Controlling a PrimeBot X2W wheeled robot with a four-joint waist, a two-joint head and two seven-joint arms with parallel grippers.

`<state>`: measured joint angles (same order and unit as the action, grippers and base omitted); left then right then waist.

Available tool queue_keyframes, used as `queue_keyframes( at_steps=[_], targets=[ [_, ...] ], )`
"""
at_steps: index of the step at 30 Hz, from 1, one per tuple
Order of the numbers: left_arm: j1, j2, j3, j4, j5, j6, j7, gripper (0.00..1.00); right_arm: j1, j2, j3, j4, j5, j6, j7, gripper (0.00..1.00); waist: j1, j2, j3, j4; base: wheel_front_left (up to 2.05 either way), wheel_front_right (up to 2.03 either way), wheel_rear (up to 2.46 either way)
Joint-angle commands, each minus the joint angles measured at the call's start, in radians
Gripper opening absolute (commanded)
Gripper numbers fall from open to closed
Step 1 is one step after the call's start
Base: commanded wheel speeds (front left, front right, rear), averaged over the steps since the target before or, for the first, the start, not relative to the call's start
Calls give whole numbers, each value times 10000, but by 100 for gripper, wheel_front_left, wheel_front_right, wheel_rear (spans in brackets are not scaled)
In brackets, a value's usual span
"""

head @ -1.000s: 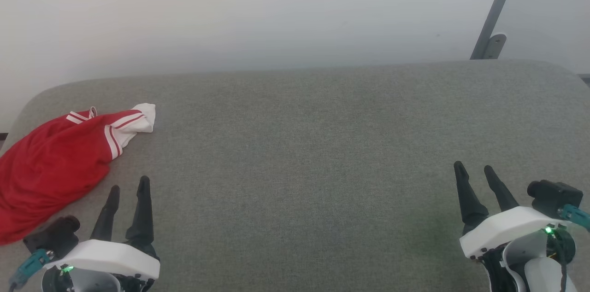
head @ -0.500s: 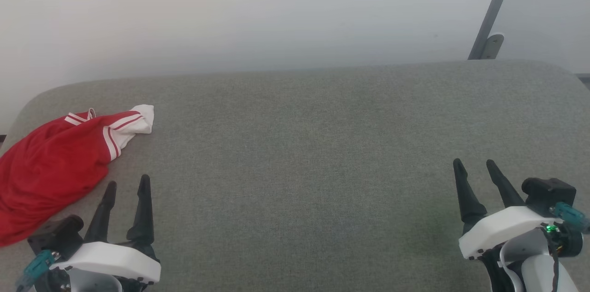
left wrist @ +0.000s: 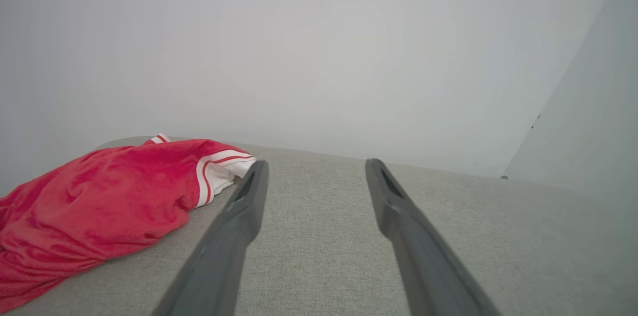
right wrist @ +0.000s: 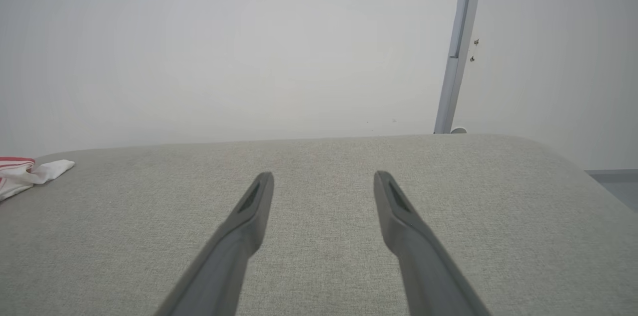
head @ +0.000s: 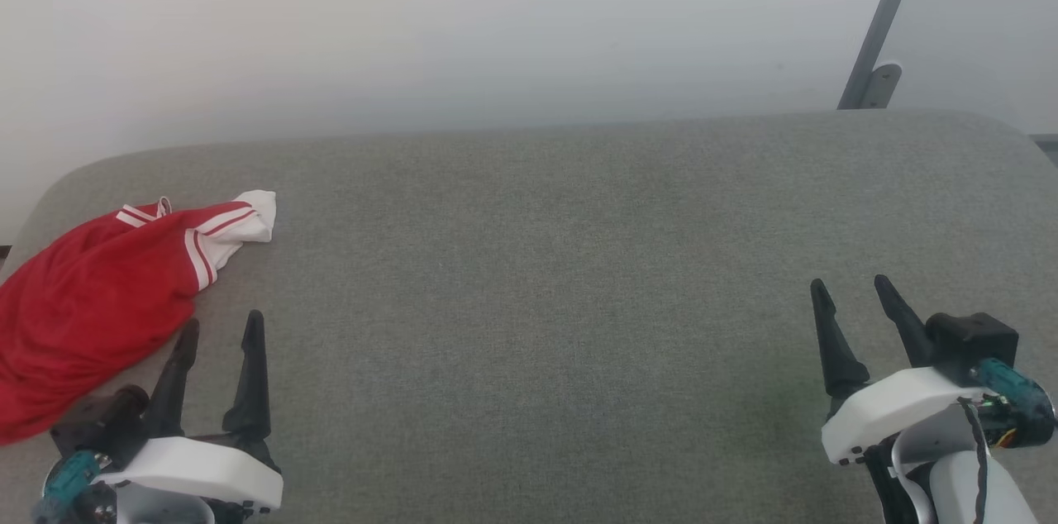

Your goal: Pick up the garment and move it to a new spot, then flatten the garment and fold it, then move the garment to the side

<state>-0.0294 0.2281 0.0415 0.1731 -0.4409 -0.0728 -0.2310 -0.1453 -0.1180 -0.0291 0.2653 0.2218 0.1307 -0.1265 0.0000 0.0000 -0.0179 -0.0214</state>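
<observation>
While viewed from the head, grey padded surface (head: pixel 537 259): broad and bare across its middle and right, its rounded far edge meeting a pale wall (head: pixel 413 28).
Head view, garment (head: pixel 91 301): lay crumpled at the surface's left end, its red body nearer the robot and its white sleeve toward the wall.
Head view, left gripper (head: pixel 221 321): sat low at the near left, fingers spread and pointing away, just beside the garment's near edge.
Head view, right gripper (head: pixel 850 284): sat at the near right, fingers spread and empty, well apart from the garment.
Head view, metal post (head: pixel 884 20): slanted up the wall behind the far-right corner.
Left wrist view, fingers (left wrist: pixel 239 226): stood apart over bare cloth, with the garment at that view's left and its white sleeve just beyond one fingertip.
Right wrist view, fingers (right wrist: pixel 398 216): stood apart above open surface, with a sleeve tip at that view's far-left edge and the post beyond the far edge.
</observation>
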Motion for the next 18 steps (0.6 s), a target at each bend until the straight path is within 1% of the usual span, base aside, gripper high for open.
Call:
queue_keyframes(
  at_steps=[1, 18],
  targets=[
    [53, 61, 40, -19, 176, -47, -76, 100, -99, -21, 23, -60, -199, 0, -110, 100, 0, 0, -2, -3, 0, 0, 0],
    [26, 142, 94, 79, 1285, -181, -376, 100, -210, -99, 113, -13, -1332, 0, -455, 100, 0, 0, -44, -42, 0, 0, 0]
  ],
)
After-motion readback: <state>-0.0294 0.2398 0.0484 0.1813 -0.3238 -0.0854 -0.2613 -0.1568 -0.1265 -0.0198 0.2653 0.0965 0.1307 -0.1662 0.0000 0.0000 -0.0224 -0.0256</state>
